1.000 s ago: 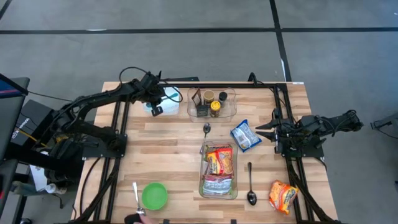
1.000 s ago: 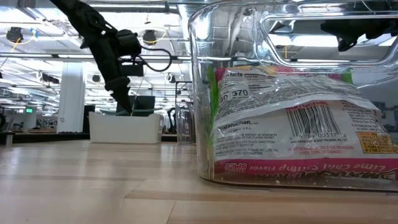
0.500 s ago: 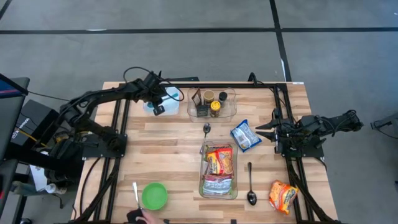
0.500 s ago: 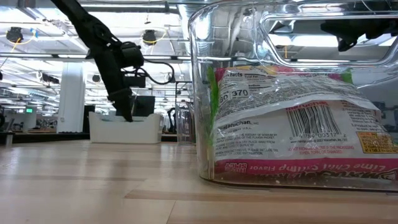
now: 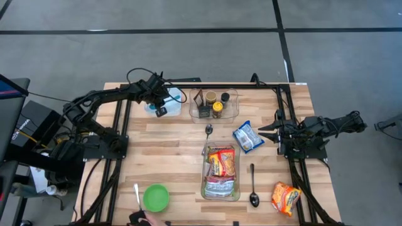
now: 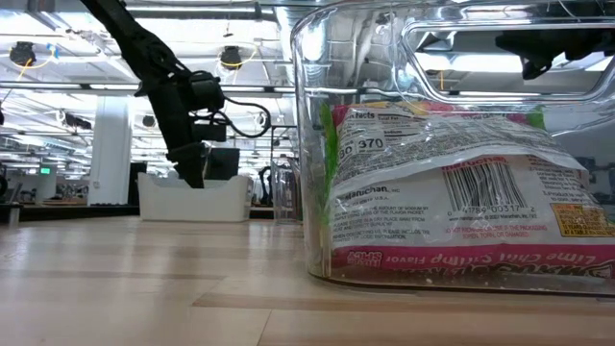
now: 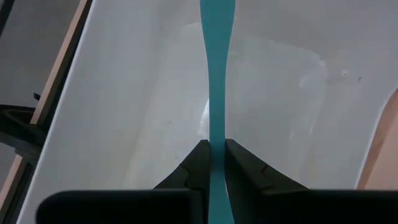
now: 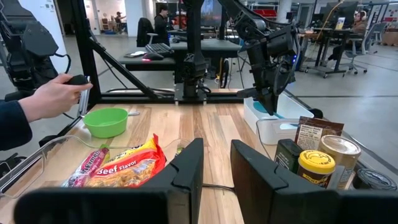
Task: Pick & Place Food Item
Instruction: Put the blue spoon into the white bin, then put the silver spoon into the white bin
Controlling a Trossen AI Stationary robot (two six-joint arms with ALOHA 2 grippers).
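My left gripper [image 5: 162,104] hangs over the white bin [image 5: 179,95] at the table's far left, its fingertips [image 6: 195,179] dipping behind the bin's wall [image 6: 192,202]. It is shut on a thin teal item [image 7: 212,74], seen edge-on, which reaches down into the bin. In the right wrist view the teal item [image 8: 271,107] shows just below that gripper. My right gripper [image 5: 265,133] waits at the table's right, level, slightly open, with nothing between its fingers [image 8: 189,163]. My left gripper pinches the teal item's near part [image 7: 213,134] between its two fingers, one on each flat face. The fingers slant down from above. The item runs on past the fingertips over the bin's white floor [image 7: 124,112]; I cannot tell whether its far end touches it.
A clear container [image 5: 206,188] with noodle packets sits centre front, a clear bin of jars [image 5: 233,104] at the back. A blue-white packet [image 5: 248,136], two spoons [image 5: 253,185] [image 5: 209,130], an orange packet [image 5: 286,196], a green bowl [image 5: 156,197], and a person's hand [image 8: 59,96].
My left gripper has gone down toward the white bin, carrying the teal item with it; its fingertips now sit behind the bin's rim in the low view. It has stayed shut on the item.
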